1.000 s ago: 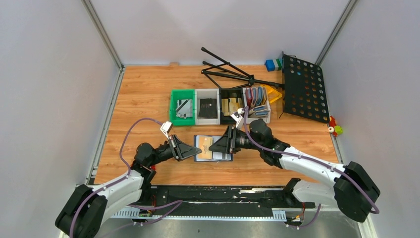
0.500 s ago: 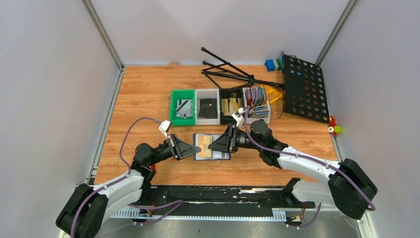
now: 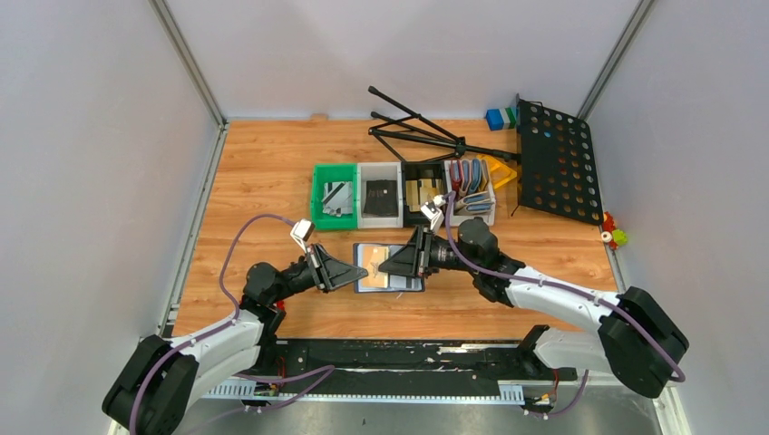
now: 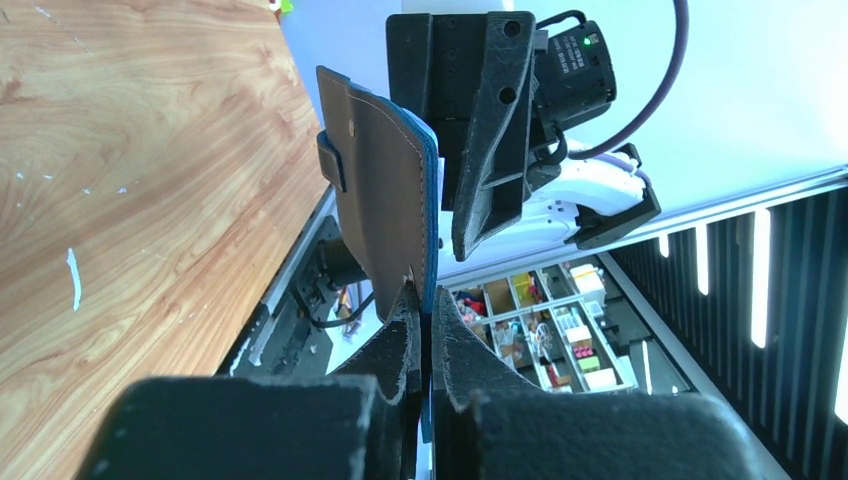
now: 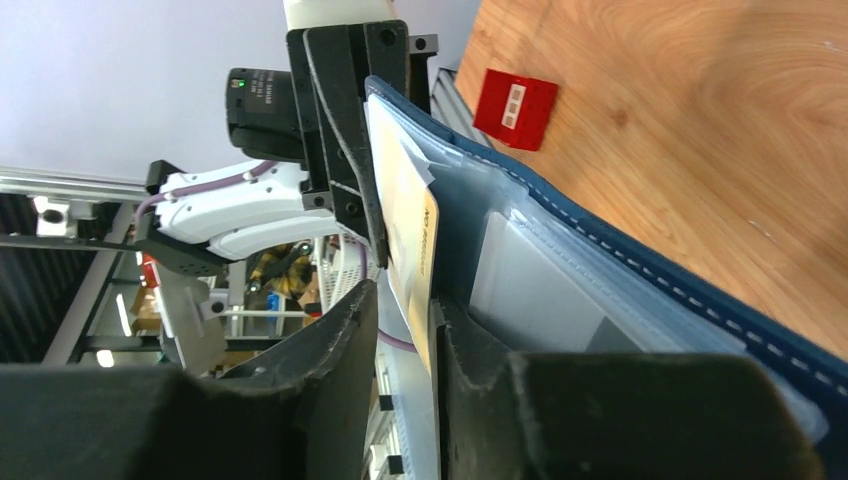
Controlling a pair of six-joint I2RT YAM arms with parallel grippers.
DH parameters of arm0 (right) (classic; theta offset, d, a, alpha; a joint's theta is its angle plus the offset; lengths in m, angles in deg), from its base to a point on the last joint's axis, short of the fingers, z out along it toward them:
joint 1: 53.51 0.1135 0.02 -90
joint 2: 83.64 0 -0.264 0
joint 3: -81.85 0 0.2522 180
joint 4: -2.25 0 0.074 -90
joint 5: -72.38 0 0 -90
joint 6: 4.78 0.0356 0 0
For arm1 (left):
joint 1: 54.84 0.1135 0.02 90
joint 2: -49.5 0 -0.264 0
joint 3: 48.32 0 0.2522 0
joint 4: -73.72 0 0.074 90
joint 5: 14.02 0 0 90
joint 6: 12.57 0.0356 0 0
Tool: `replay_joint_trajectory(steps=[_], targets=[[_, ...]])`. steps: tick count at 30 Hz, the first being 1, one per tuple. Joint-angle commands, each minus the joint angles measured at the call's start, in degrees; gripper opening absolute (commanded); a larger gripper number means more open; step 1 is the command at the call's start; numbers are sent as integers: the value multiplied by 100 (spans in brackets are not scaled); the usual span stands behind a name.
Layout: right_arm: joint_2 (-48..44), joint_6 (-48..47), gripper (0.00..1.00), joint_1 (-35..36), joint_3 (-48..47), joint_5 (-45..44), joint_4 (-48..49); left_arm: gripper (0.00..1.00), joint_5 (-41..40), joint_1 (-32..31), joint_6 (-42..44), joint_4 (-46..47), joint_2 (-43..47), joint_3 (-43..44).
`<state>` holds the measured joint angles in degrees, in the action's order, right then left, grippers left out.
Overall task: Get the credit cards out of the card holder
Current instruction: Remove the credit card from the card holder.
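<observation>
**Right fingers on a tan-gold card, left fingers anchoring the open holder**

The card holder [image 4: 385, 200] is held open well above the surface [image 3: 272, 181], its long axis running from one set of fingers to the other. The left fingers [image 3: 361, 273] are pressed together on its near end. The right fingers [image 3: 384, 266], narrowly parted, straddle the edge of a tan-gold credit card [image 5: 412, 215] that stands out of a pale pocket and stretches away toward the left fingers. The right arm is the nearer to the card, so the pull probably runs back along that axis, away from the left fingers. Against a second ago, the right fingers have crept a little closer to the left ones and narrowed slightly, and the holder has shifted a touch that way.
</observation>
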<state>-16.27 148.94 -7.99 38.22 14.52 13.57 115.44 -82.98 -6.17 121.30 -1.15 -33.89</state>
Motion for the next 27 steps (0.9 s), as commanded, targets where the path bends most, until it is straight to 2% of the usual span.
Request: replay_joint_trajectory(steps=[1,4,7,18,27], targets=[[190,630,24,12,118,420,1601,0,70,-23,-96,599,-6,-156],[153,735,21,14,144,464,1758,0,38,-24,-83,591,-5,-214],[75,689,13,10,119,426,1638,0,12,-22,-78,600,-18,-225],[-256,768,1,-128,339,500,1575,0,-179,-16,-81,641,-98,-341],[-697,641,0,-377,593,524,1118,0,-215,-16,0,629,-223,-360]])
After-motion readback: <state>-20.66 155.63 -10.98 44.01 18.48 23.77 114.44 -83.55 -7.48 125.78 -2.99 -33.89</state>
